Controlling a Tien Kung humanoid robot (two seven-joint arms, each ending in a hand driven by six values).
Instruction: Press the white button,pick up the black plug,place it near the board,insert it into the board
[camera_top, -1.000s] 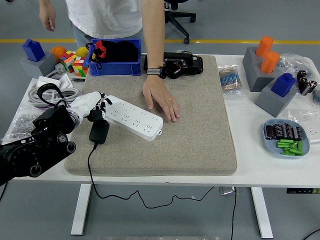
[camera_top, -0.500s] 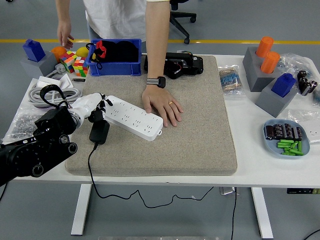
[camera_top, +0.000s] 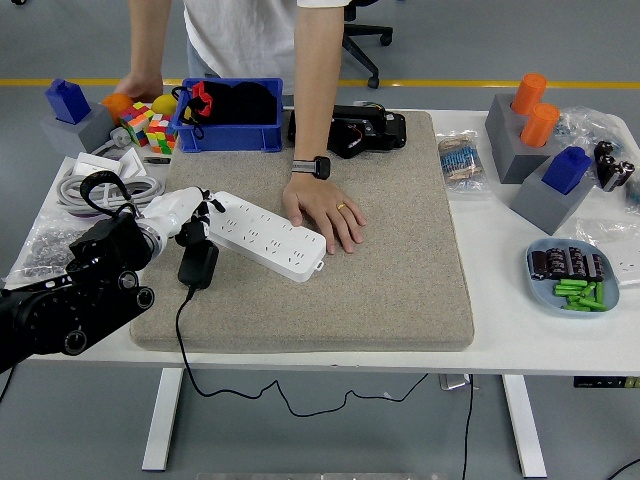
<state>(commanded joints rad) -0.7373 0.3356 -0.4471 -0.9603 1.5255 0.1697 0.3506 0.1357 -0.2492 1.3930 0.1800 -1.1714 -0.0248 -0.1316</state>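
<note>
A white power strip (camera_top: 265, 235) lies slanted on the grey felt mat (camera_top: 390, 280). My left hand (camera_top: 185, 215), white-fingered on a black arm, rests at the strip's left end with fingers curled against it, holding nothing. The black plug (camera_top: 197, 264) lies on the mat just below that hand, its cable trailing off the front edge. A person's hand (camera_top: 322, 210) lies flat on the mat, touching the strip's right part. The white button is too small to make out. My right arm is out of view.
A blue bin (camera_top: 228, 115) and a black device (camera_top: 365, 130) sit at the back. Puzzle cubes (camera_top: 148, 128) and coiled cables (camera_top: 95, 188) are at the far left, where the person's other hand reaches. Grey blocks (camera_top: 545, 150) and a tray of parts (camera_top: 575, 275) stand right.
The person has shifted right and leaned in; the far hand dropped to the toys at the back left. My left hand and the plug have barely moved.
</note>
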